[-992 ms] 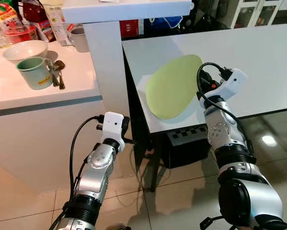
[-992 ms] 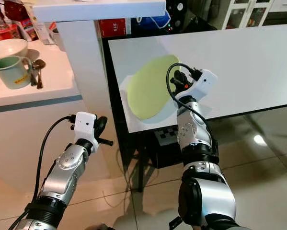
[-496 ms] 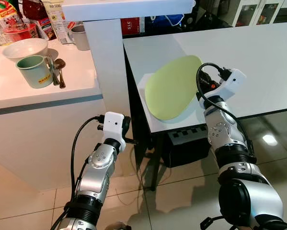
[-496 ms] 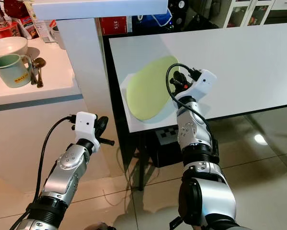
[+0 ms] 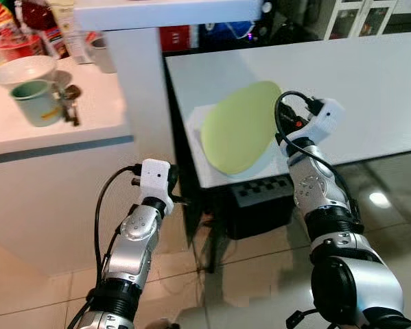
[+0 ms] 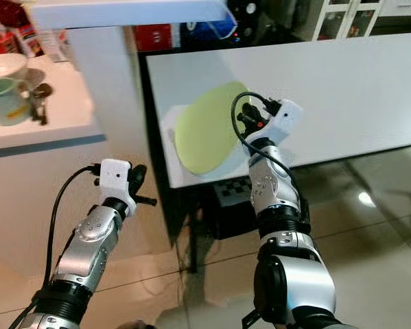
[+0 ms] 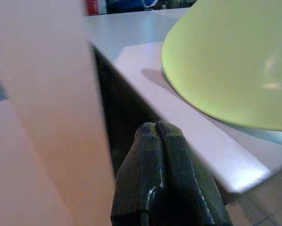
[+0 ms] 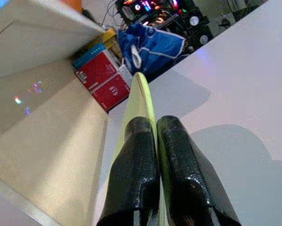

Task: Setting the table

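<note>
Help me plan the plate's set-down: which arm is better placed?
Right. The right gripper already pinches the green plate over the white table; the left gripper hangs shut beside the table's edge.

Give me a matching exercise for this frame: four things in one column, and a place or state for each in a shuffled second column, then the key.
Things
1. green plate
2. teal mug
3. left gripper
4. red boxes

Places or states
A. shut, holding nothing, low in front of the counter
B. on the counter beside a white bowl
C. pinched at its rim by the right gripper, tilted above the table
D. beyond the table's far edge

Pairs: 1-C, 2-B, 3-A, 4-D
</note>
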`<state>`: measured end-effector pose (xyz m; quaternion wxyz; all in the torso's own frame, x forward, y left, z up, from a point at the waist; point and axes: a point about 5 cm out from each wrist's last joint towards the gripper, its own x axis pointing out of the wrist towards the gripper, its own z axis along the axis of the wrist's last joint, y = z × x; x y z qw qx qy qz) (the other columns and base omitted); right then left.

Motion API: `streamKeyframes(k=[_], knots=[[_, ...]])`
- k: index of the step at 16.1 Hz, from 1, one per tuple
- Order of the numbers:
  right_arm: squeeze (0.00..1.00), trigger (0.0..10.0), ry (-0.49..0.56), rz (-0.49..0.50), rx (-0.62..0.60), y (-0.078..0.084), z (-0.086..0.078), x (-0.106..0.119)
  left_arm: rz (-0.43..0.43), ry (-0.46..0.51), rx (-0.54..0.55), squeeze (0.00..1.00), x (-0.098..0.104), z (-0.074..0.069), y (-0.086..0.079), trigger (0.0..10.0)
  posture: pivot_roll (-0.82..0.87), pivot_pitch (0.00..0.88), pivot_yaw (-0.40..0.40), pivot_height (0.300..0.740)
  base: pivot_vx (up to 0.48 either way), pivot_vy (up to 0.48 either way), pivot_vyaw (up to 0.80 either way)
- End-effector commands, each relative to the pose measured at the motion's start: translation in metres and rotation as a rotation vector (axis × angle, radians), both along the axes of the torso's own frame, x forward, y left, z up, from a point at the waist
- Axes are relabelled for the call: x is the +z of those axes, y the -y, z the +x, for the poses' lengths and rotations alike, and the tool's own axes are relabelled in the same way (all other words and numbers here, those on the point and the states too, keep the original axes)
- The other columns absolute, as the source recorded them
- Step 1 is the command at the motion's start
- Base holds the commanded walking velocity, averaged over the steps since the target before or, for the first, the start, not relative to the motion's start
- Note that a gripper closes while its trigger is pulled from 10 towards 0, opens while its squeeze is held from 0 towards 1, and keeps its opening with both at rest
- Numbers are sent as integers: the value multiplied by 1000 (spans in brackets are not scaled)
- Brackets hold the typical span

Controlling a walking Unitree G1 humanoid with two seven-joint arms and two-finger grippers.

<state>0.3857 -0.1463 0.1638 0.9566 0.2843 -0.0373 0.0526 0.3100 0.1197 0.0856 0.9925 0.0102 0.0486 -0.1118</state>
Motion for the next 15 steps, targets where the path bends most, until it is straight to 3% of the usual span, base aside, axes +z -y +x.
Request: streamKeyframes(k=[1, 6, 15], knots=[[0, 10000, 45, -5, -7, 2, 3, 13, 8, 12, -5, 0, 2, 1, 3, 10000, 32, 0, 36, 740, 0, -469, 0], [0, 10000, 40, -2, -6, 2, 2, 12, 16, 5, 6, 0, 1, 0, 2, 10000, 32, 0, 39, 740, 0, -462, 0], [0, 10000, 40, -9, -4, 2, 2, 11, 22, -7, 13, 0, -1, 3, 3, 10000, 27, 0, 39, 740, 0, 0, 0]])
